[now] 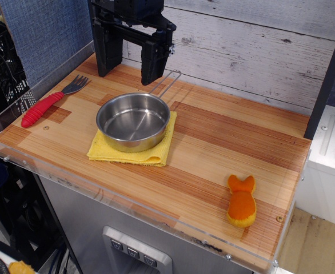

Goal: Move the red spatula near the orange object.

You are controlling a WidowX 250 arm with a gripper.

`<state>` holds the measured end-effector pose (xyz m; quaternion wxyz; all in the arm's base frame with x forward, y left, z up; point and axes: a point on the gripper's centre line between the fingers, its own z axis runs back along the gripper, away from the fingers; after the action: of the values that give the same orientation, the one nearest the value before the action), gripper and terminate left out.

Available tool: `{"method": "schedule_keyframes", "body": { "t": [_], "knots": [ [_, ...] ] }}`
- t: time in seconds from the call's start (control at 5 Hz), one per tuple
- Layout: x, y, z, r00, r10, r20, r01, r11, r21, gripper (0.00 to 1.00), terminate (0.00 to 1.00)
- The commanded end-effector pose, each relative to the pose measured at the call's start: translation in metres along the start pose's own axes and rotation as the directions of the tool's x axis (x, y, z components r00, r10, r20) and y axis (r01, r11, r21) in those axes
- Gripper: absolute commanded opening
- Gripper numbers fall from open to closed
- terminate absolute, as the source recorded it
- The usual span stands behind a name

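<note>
- Wooden tabletop (224, 137): your gripper (127, 57) hangs open and empty at the back.
- Red spatula (52, 101) lies to its left, diagonal, prongs rearward; orange object (241, 202) sits well apart, front right.

We see a table (224, 137) of striped wood, smooth with a dull sheen, its planks in light and reddish tones. Along its front and left edges runs a clear, glossy plastic rim (127, 201). Near the left edge the spatula (52, 100) has a ribbed red handle that looks like matt plastic or rubber and a dull grey head. The pan (133, 121) is polished metal, bright and reflective, with a wire handle. Under it the cloth (134, 148) is soft yellow fabric. Near the front right corner the toy (241, 200) is fuzzy orange plush. The gripper (128, 54) is matt black. The wall (247, 51) behind is rough, whitewashed boards.
</note>
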<state>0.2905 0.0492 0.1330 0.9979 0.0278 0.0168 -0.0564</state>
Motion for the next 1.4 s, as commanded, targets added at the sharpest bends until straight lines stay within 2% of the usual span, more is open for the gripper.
{"method": "schedule_keyframes", "body": {
  "t": [0.0, 0.2, 0.8, 1.0, 1.2],
  "knots": [
    [0.000, 0.000, 0.000, 1.000, 0.000, 0.000, 0.000, 1.000, 0.000, 1.00, 0.00],
    [0.000, -0.001, 0.000, 1.000, 0.006, 0.004, -0.006, 1.000, -0.014, 1.00, 0.00],
    [0.005, 0.000, -0.001, 0.995, 0.051, 0.085, -0.051, 0.999, 0.001, 1.00, 0.00],
    [0.004, -0.001, -0.001, 0.995, 0.067, 0.075, -0.067, 0.998, -0.001, 1.00, 0.00],
    [-0.008, 0.053, 0.036, 0.995, 0.046, 0.094, -0.030, 0.986, -0.164, 1.00, 0.00]
  ]
}}
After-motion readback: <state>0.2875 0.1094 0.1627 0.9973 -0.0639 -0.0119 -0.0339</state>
